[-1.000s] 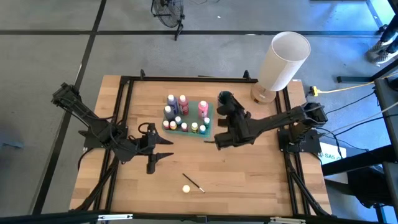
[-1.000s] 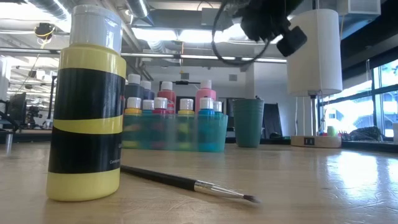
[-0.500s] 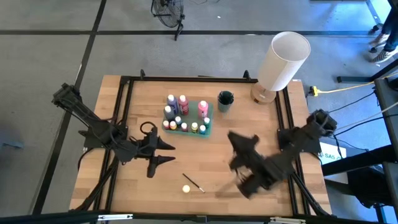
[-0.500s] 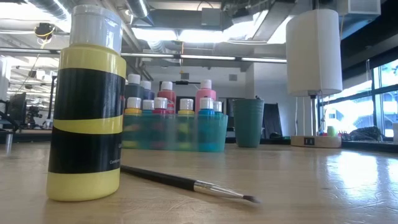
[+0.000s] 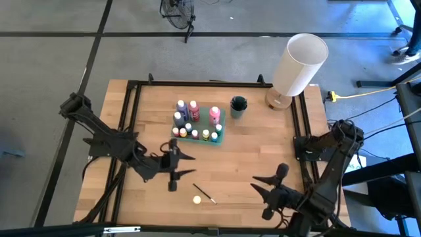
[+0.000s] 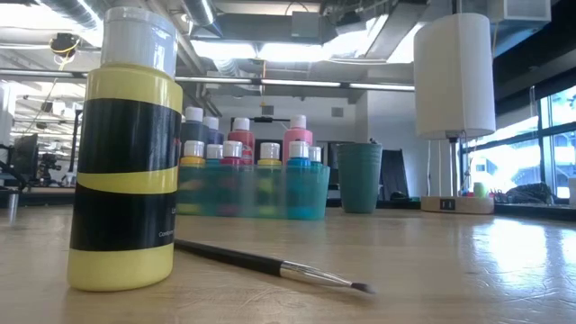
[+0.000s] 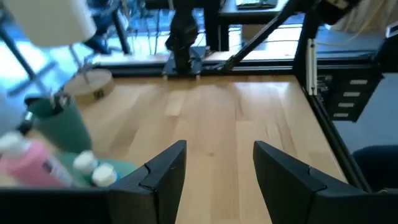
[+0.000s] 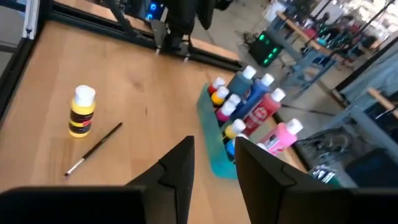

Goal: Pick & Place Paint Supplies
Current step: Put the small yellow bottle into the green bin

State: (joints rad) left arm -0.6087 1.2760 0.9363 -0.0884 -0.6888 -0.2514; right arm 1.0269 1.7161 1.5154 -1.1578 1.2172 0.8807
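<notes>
On the counter (image 5: 263, 158) stand one teal tray (image 5: 199, 135) holding about ten white-capped paint bottles (image 5: 193, 106), one yellow bottle (image 5: 197, 199) standing alone, one brush (image 5: 205, 193), one dark green cup (image 5: 238, 106) and one white cylinder (image 5: 299, 64). Two arms, each with one claw.

One camera looks straight down on the whole surface (image 5: 263, 158) from high up. The low one sits at surface level, very close to the yellow bottle (image 6: 126, 153) and brush (image 6: 270, 265), facing the room. Each wrist camera looks forward past its own fingers; all four views show the teal tray (image 5: 199, 134)
</notes>
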